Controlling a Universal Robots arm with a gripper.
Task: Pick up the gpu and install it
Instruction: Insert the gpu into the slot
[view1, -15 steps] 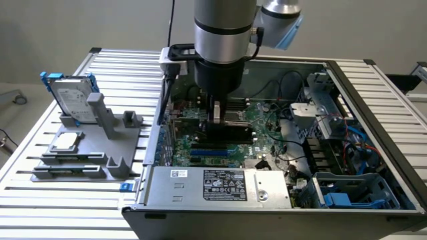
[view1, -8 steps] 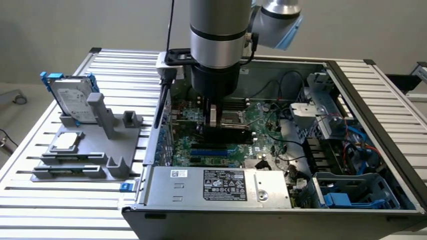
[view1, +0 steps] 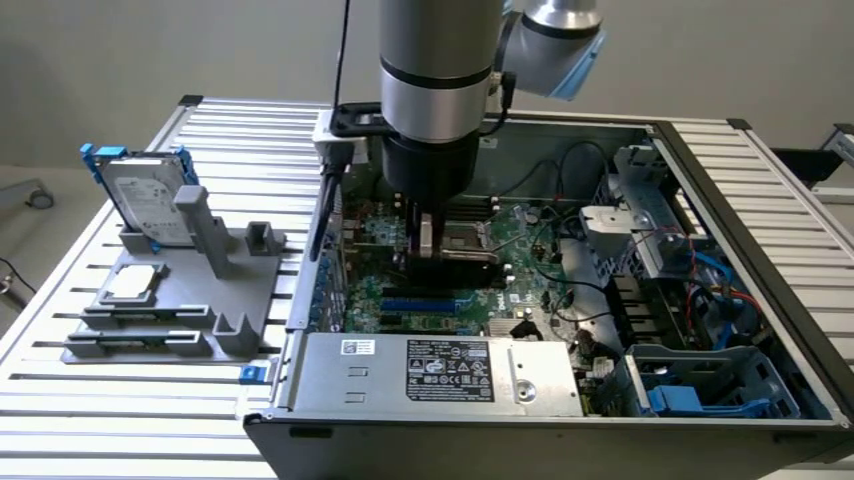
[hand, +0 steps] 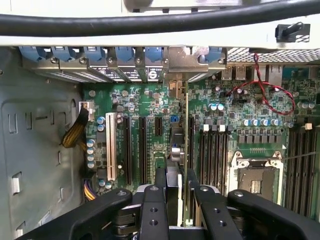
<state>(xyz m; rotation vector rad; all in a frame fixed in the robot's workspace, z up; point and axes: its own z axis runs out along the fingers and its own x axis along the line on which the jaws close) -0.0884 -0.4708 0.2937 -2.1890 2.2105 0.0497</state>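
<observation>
The thin, glossy-black gpu (hand: 177, 145) is held clamped edge-on in the gripper (hand: 176, 176), its green edge apparently meeting the motherboard (hand: 145, 100) just beneath the tool.

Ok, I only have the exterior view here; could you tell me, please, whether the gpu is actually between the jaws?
Observer: Yes, the wrist view shows the gpu edge-on, clamped between the jaws.
Operator: Thanks. Where is its bracket?
Observer: The silver bracket sits in the row of blue latches.
Operator: And the slot?
Observer: The gpu lines up with the black slot beside the memory slots; whether it is seated I cannot tell.
</observation>
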